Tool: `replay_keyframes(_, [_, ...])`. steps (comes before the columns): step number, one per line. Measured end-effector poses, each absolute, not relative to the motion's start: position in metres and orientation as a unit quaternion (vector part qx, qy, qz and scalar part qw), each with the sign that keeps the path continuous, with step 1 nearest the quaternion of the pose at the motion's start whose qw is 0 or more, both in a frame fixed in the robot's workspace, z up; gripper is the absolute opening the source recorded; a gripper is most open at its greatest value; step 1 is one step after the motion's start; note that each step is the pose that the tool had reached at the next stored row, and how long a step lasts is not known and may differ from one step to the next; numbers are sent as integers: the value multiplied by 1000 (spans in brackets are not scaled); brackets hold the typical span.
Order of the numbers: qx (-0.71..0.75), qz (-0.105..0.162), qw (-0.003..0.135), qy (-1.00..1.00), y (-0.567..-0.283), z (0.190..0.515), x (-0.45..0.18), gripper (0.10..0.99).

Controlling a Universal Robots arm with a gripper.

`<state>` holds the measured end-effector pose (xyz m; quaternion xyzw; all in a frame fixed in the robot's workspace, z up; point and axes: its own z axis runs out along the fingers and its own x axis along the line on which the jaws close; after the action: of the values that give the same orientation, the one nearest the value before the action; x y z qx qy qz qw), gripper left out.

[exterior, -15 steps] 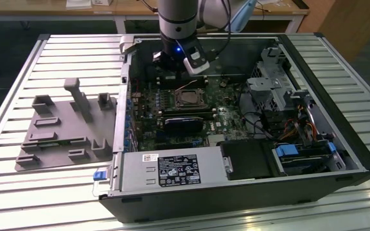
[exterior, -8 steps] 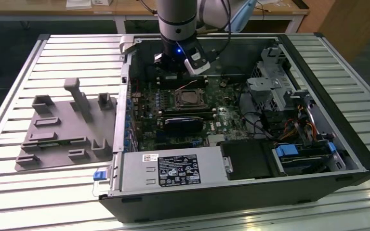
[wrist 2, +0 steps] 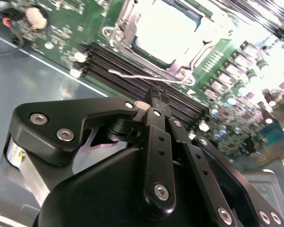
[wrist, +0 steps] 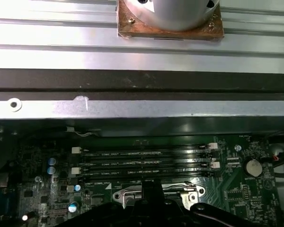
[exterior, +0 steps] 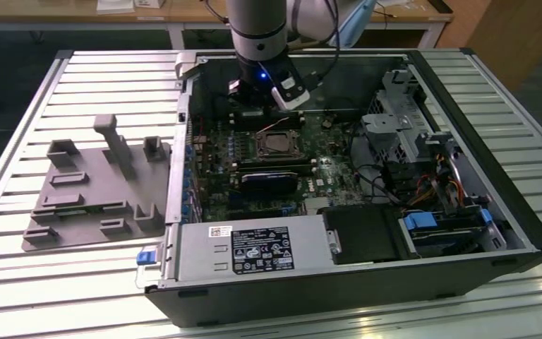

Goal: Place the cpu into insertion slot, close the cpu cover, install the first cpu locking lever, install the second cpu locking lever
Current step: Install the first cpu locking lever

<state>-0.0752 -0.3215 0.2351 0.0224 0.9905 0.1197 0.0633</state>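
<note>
While the slatted metal worktop spans the exterior view, an open computer case lies on its side upon it. A grey moulded fixture tray rests at nine o'clock of the case. The robot arm hangs into the case from twelve o'clock. A silver power supply sits along the case's six o'clock edge, and the green motherboard covers its floor. Black memory slots run just beside the insertion slot, on its twelve o'clock side in the exterior view. In the second wrist view the pincer hovers over those memory slots. Its fingers are drawn together on nothing, and their tips are just short of a thin wire locking lever that reaches out over the slots. The cpu cover lies flat around the cpu, which sits in the insertion slot near the board's middle.
</note>
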Motion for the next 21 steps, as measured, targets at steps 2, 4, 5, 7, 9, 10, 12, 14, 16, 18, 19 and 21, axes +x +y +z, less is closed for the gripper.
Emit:
replay_keyframes(2, [21,120,73,990,-322,234,-75,102])
replay_keyframes(4, [20,120,81,989,-322,233,-75,102])
replay_keyframes(5, [20,120,83,989,-322,233,-75,102])
replay_keyframes(7, [20,120,83,989,-322,231,-75,102])
replay_keyframes(9, [23,120,83,989,-322,230,-74,102])
replay_keyframes(10, [25,120,84,989,-322,229,-73,102])
replay_keyframes(12, [33,119,85,989,-322,227,-73,102])
replay_keyframes(14, [43,118,86,988,-322,226,-73,102])
replay_keyframes(16, [56,117,87,988,-322,224,-73,102])
replay_keyframes(18, [66,116,89,987,-321,223,-72,102])
replay_keyframes(19, [70,116,89,987,-321,223,-72,102])
replay_keyframes(21, [79,115,90,986,-321,222,-71,102])
